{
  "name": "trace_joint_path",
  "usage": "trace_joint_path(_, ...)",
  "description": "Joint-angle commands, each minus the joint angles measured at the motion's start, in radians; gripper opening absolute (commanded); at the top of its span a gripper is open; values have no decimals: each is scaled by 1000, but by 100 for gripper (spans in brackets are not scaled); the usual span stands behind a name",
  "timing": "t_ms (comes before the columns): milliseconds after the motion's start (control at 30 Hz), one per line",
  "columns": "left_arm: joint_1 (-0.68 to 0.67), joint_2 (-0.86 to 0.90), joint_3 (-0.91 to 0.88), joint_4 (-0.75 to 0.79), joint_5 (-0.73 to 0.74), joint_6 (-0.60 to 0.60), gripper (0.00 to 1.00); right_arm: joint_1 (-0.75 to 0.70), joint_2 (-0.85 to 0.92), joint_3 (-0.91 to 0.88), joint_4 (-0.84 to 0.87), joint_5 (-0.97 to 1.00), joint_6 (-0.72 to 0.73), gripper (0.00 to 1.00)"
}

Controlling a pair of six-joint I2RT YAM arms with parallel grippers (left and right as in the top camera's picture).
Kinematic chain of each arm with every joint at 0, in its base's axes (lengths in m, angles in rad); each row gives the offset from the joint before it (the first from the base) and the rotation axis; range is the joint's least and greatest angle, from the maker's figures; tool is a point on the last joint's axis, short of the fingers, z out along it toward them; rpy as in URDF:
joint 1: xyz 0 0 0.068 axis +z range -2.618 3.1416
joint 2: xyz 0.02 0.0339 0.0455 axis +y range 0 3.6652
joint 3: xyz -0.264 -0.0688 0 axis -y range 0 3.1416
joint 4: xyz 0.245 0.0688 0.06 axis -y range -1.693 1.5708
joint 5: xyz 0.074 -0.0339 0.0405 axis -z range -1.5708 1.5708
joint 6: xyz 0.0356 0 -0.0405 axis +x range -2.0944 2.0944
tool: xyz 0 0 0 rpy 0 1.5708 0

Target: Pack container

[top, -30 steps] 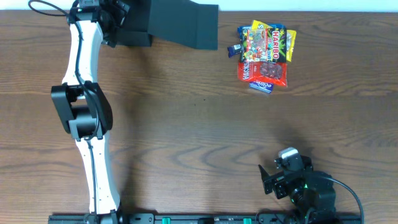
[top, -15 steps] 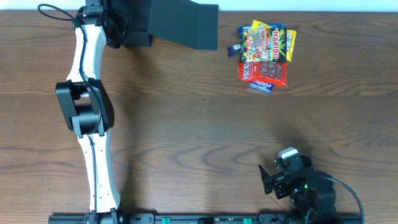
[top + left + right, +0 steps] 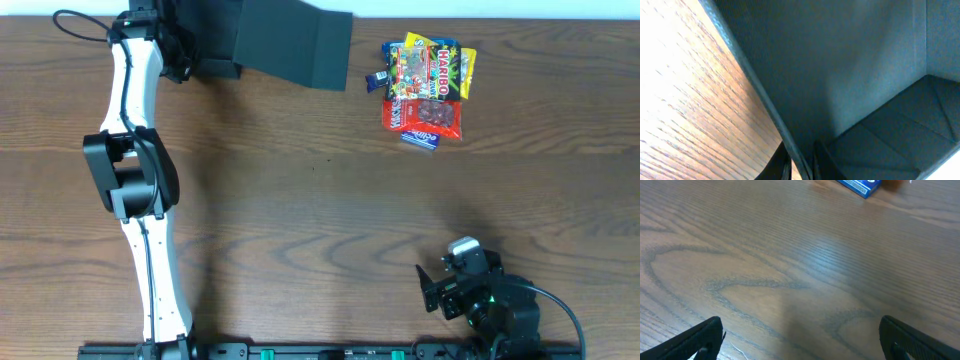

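Overhead, brown wood-grain table (image 3: 320,200), left end effector (image 3: 801,162) pinching container (image 3: 290,45) wall, right end effector (image 3: 802,337) spread open

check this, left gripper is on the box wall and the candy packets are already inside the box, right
No: the candy packets lie on the table, right of the container, per the overhead view. The left gripper is on its wall.

The container (image 3: 295,45) is dark green-black, the table (image 3: 320,200) brown wood-grain, the candy packets (image 3: 425,90) red, yellow and blue.

Candy packets (image 3: 425,90) right of container (image 3: 290,45)
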Motion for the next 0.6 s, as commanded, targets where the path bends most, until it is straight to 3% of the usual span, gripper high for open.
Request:
trace_joint_path(0,-20,13,14,15,222,37,6,-7,-5,-7,-1,-1,-13,99)
trace_joint_path(100,-21,13,14,3,322,18,6,-7,-5,-7,-1,-1,-14,99)
trace_joint_path(267,-25,4,14,-113,320,-146,6,-7,-5,-7,-1,-1,-14,99)
trace_joint_path(567,-47,-156,14,-138,95,-117,6,-7,-5,-7,-1,-1,-14,99)
